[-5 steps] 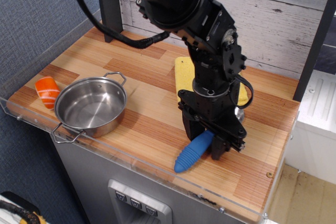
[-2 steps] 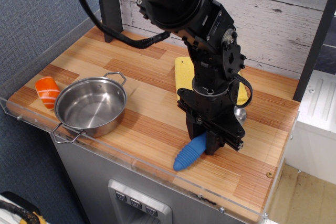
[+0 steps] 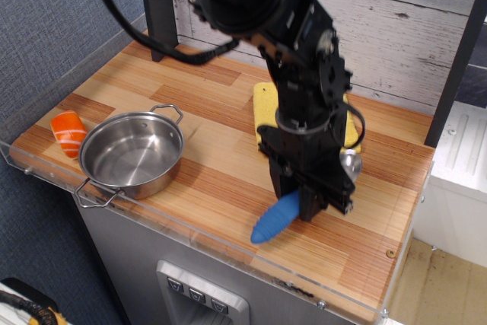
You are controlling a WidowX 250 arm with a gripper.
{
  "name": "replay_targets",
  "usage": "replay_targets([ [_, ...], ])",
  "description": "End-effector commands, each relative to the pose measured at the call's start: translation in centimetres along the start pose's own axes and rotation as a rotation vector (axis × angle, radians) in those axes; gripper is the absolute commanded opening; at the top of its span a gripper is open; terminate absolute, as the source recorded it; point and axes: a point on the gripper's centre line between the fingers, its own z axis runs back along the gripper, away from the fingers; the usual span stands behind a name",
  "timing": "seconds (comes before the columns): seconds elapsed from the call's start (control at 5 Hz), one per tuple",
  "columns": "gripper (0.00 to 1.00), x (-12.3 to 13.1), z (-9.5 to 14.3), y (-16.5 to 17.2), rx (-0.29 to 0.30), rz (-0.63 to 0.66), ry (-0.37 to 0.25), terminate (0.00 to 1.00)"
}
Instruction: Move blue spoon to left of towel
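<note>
The blue spoon [image 3: 274, 219] has its ribbed blue handle sticking out toward the front edge and its silver bowl [image 3: 350, 162] behind the gripper on the right. My gripper [image 3: 302, 205] points straight down and is shut on the handle's upper part. The spoon hangs tilted, bowl end higher, seemingly just off the wood. The yellow towel [image 3: 265, 108] lies behind the gripper at the back of the table, mostly hidden by the arm, with a corner [image 3: 352, 138] showing on the right.
A steel pot [image 3: 90, 144] with two handles stands at the front left. An orange striped toy [image 3: 68, 132] lies left of it. A black post [image 3: 156, 13] stands at the back left. A clear plastic lip [image 3: 198, 227] runs along the front edge.
The gripper has closed on the spoon handle and risen slightly. The spoon's silver bowl has lifted with it, and the handle tip has shifted a little.
</note>
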Motion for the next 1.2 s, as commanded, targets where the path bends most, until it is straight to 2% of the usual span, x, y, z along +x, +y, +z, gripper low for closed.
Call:
replay_targets([
  [0.0, 0.00, 0.5, 4.5, 2.3, 0.089, 0.347, -0.096, 0.00],
  [0.4, 0.00, 1.5, 6.0, 6.7, 0.090, 0.857, -0.095, 0.00],
  [0.6, 0.00, 1.4, 5.9, 8.7, 0.101, 1.109, -0.105, 0.00],
  [0.8, 0.00, 0.8, 5.5, 10.7, 0.129, 1.356, -0.142, 0.00],
  [1.0, 0.00, 0.7, 5.1, 12.2, 0.192, 1.599, -0.142, 0.00],
])
